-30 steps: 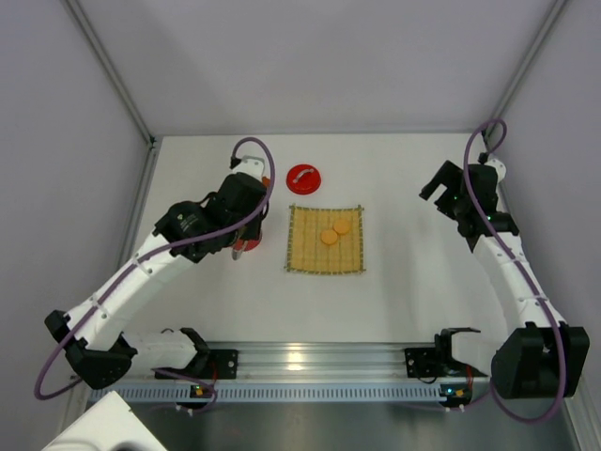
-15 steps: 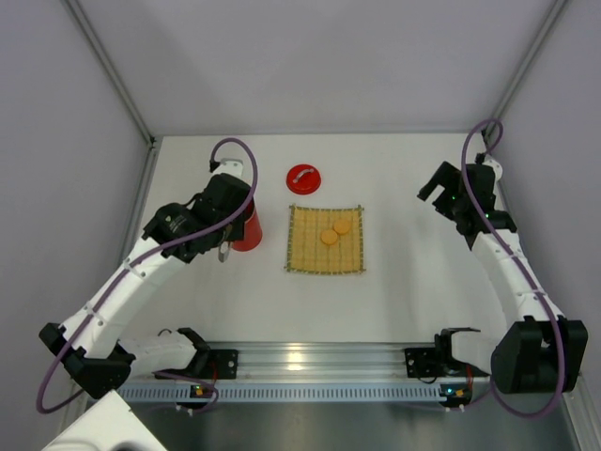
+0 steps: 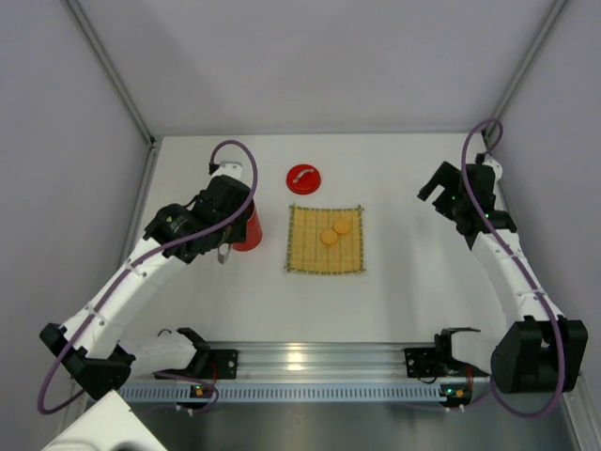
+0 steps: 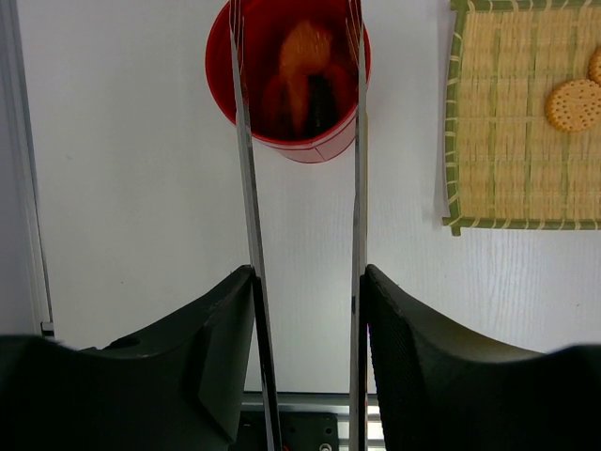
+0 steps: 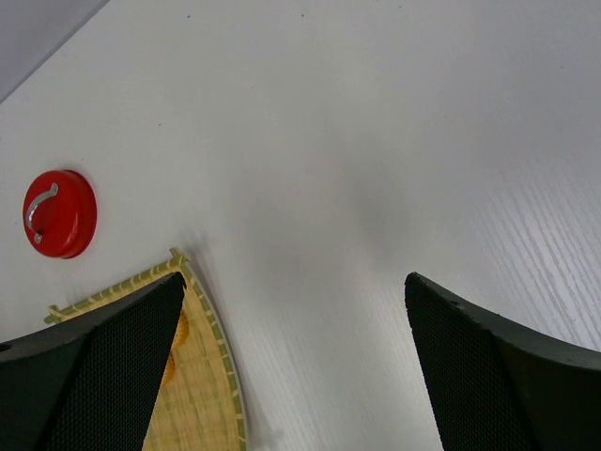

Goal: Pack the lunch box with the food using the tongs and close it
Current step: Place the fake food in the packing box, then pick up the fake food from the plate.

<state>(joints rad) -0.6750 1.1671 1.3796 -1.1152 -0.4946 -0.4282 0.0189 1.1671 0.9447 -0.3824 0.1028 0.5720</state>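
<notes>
Tongs [image 4: 248,188] over open lunch box [image 4: 319,147] (food [image 4: 302,58] apparently inside).

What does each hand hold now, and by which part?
The left hand holds the tongs by the outer sides of both blades, far behind the tips, which reach the lunch box. The right hand is open and holds nothing.

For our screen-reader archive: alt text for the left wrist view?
The left gripper holds spread tongs, tips at the mouth of a red lunch box with food inside. A mat with crackers lies to the right.
</notes>
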